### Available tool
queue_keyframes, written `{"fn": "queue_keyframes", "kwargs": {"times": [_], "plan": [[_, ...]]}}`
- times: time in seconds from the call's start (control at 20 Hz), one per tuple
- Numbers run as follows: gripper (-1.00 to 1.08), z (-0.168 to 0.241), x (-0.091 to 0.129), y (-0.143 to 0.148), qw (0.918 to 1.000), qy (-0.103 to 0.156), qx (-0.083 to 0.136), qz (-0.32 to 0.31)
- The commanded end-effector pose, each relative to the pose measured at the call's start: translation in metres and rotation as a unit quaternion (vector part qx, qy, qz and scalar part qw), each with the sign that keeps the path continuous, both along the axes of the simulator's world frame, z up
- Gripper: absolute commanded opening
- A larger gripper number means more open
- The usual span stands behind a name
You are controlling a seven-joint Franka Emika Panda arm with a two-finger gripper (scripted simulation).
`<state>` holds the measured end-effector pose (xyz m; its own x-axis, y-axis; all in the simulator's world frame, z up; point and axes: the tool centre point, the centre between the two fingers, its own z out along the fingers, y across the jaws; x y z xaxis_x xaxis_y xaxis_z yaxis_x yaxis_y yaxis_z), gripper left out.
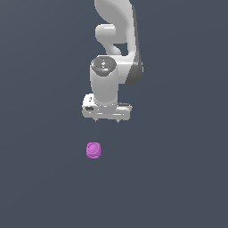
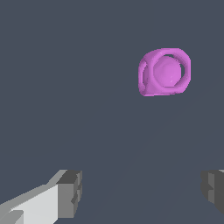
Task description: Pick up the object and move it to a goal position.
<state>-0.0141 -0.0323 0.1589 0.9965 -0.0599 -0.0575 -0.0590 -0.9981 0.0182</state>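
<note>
The object is a small magenta-purple block (image 1: 93,150) with rounded corners and round openings with a ball inside. It lies on the dark grey floor, below the gripper and slightly toward the exterior view's left. It also shows in the wrist view (image 2: 165,72), off to one side of the fingers. My gripper (image 1: 107,120) hangs from the white arm, pointing down, above the block and apart from it. Its two grey fingertips (image 2: 70,192) stand wide apart with nothing between them. The gripper is open and empty.
The white arm (image 1: 116,40) rises behind the gripper to the top of the exterior view. The plain dark grey floor (image 1: 178,178) spreads all around. No other objects show.
</note>
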Motion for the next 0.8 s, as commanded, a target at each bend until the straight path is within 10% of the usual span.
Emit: {"fn": "queue_keyframes", "kwargs": {"times": [0.0, 0.75], "plan": [[1.0, 0.0, 0.0, 0.0, 1.0, 0.0, 0.0, 0.0], [1.0, 0.007, 0.001, 0.029, 0.9994, 0.0, 0.01, 0.032]]}}
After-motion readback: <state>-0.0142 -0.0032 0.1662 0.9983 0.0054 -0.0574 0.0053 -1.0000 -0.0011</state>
